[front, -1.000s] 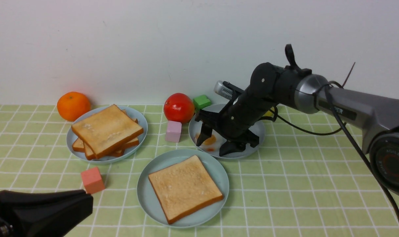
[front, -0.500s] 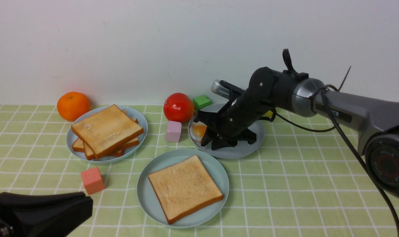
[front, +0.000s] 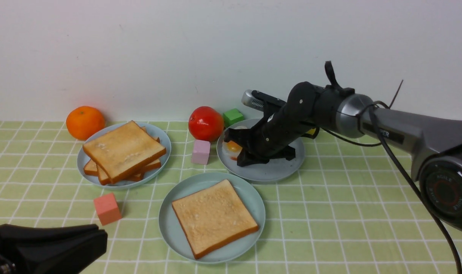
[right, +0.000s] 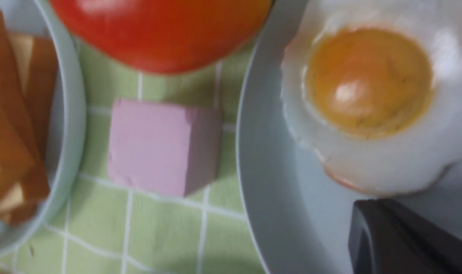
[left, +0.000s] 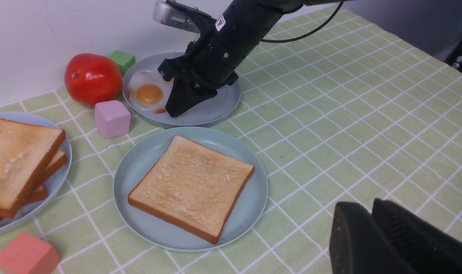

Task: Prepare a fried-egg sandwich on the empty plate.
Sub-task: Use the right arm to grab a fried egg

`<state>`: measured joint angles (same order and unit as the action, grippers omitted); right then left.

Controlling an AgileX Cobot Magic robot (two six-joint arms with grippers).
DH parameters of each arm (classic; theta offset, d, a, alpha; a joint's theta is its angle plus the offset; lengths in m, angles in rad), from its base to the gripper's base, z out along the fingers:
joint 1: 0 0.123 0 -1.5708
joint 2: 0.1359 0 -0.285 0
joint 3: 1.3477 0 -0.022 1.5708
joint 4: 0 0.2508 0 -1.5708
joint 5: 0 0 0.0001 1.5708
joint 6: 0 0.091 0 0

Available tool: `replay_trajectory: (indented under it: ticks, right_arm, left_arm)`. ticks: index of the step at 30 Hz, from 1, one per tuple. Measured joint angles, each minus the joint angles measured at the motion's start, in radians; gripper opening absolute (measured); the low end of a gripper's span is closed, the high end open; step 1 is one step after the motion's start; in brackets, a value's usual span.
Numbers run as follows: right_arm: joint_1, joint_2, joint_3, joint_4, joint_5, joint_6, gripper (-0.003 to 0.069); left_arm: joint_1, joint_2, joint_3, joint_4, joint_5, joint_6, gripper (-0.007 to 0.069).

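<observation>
A single toast slice point(front: 214, 217) lies flat on the pale teal plate point(front: 170, 224) at the front centre. The fried egg point(front: 232, 147) rests on the left part of a grey-blue plate point(front: 276, 173) behind it. My right gripper point(front: 241, 163) is low on that plate, its jaws shut together. In the right wrist view its tip point(right: 362, 207) meets the egg's point(right: 368, 99) browned edge, and no egg shows between the jaws. My left gripper point(left: 368, 209) hovers shut and empty near the front left of the table.
A stack of toast slices point(front: 124, 150) fills the left plate point(front: 162, 142). An orange point(front: 85, 121), a red tomato point(front: 206, 123), a pink cube point(front: 201, 151), a green cube point(front: 233, 116) and a salmon cube point(front: 107, 208) stand around the plates. The wall is close behind.
My right gripper went from wide open over the egg to shut and dropped lower. The egg slid toward its plate's left rim. The left arm barely moved.
</observation>
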<state>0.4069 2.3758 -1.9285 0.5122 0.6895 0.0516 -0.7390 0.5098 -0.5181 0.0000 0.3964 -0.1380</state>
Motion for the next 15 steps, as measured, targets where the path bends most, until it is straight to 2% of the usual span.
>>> replay_trajectory:
  ticks: [5, 7, 15]
  right_arm:
    - [0.0, -0.062, 0.001, -0.056, 0.059, -0.059, 0.0003]
    - [0.0, -0.11, 0.001, -0.121, 0.072, -0.067, 0.0006]
    - [0.0, -0.202, 0.0, -0.31, 0.083, -0.026, 0.0025]
  left_arm:
    - [0.0, 0.0, 0.0, 0.0, 0.0, 0.0, 0.0078]
    - [0.0, 0.0, 0.0, 0.0, 0.0, 0.0, 0.0078]
    - [0.0, 0.0, 0.0, 0.017, 0.0, 0.0, 0.008]
